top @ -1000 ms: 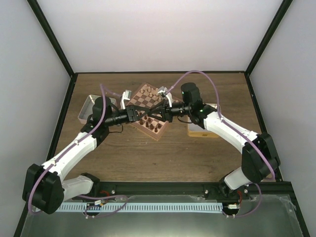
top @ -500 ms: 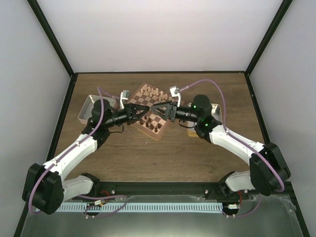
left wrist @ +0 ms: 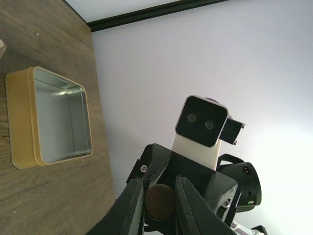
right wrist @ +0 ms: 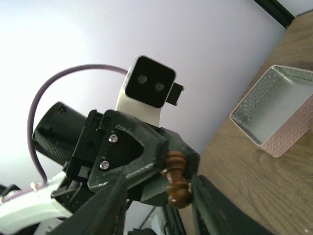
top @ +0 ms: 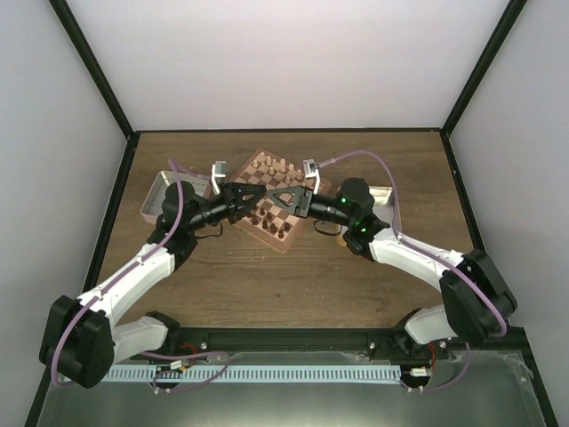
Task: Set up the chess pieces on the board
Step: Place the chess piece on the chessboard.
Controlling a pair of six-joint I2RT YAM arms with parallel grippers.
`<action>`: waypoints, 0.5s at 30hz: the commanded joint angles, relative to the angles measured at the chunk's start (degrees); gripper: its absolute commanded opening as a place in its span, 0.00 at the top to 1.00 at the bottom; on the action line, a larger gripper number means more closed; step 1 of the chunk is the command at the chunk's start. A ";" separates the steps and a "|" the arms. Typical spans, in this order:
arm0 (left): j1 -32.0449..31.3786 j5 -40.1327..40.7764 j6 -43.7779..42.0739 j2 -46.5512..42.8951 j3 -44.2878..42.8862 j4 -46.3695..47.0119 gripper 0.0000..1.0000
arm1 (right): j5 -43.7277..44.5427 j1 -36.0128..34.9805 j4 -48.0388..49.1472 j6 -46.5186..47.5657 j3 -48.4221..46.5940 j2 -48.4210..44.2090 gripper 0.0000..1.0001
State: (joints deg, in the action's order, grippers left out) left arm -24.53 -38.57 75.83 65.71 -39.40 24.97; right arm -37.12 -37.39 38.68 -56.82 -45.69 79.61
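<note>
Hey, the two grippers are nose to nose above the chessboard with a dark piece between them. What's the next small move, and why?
Probably close the right gripper on the dark piece. The left gripper is clamped on it, while the right fingers stand open on either side of it without touching, so it looks like a handover. The left should let go only once the right has it.

High rear view onto the board; wrist cameras close, face to face.
</note>
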 commanded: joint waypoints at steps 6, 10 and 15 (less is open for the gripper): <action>-0.23 1.76 0.72 0.32 1.40 2.61 0.87 | 3.10 -1.16 7.69 -7.59 0.53 1.09 0.76; -0.19 1.78 0.54 0.62 1.63 2.62 0.87 | 3.72 -1.37 7.58 -7.79 0.22 1.06 0.77; -0.24 1.83 0.93 0.69 1.83 3.19 0.87 | 2.94 -1.61 7.31 -7.84 -0.52 2.12 0.74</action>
State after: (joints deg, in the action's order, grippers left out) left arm -24.58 -37.30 76.51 65.84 -38.65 27.66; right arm -34.26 -37.93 42.76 -64.14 -44.91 81.08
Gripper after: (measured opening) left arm 0.164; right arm 0.254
